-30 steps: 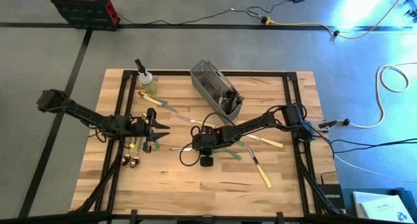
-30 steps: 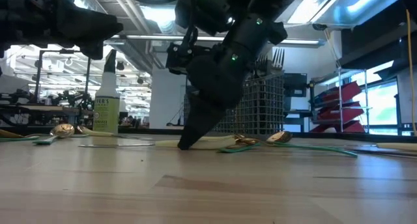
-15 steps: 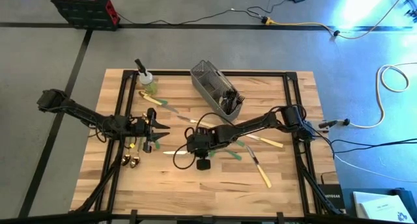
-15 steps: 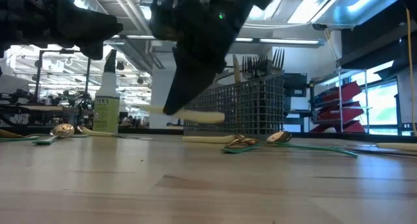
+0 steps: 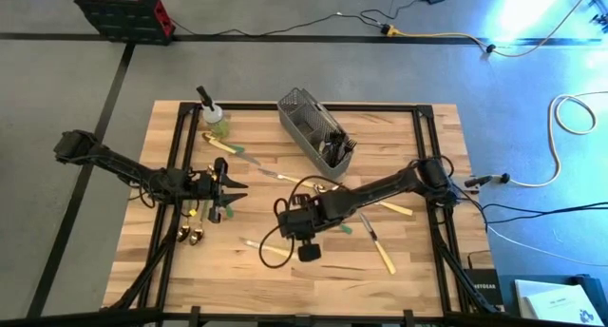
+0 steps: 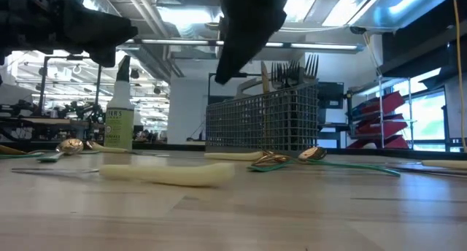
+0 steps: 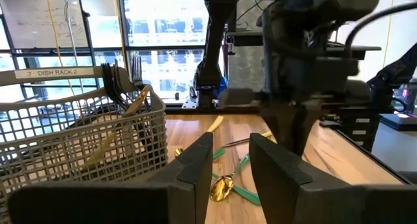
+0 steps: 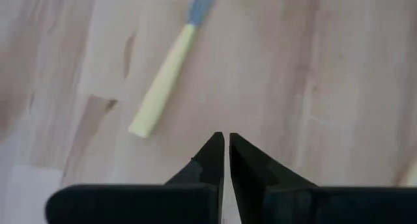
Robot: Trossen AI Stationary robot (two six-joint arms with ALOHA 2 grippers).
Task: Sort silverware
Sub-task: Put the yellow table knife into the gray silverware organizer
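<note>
A cream-handled knife [image 8: 163, 77] lies flat on the wood near the table's front [image 5: 258, 249], apart from both grippers. My right gripper [image 8: 226, 140] hangs above it, shut and empty, fingers pointing steeply down; in the low view it [image 6: 220, 74] is well clear of the table. Other silverware lies scattered mid-table: a gold spoon [image 6: 315, 153] and green-handled pieces [image 5: 242, 154]. My left gripper [image 7: 231, 146] waits at the table's left [image 5: 231, 188], level and open, with nothing between its fingers.
The grey wire-mesh caddy [image 5: 318, 132] at the back centre holds several dark forks. A spray bottle [image 5: 211, 113] stands at the back left. Gold spoons [image 5: 190, 237] lie near my left arm. More cream-handled pieces [image 5: 383, 256] lie toward the right.
My right gripper has risen from the table and gone toward the near edge. It carried the cream-handled knife up, level, then let go. The knife has fallen and now lies flat nearer the front edge.
</note>
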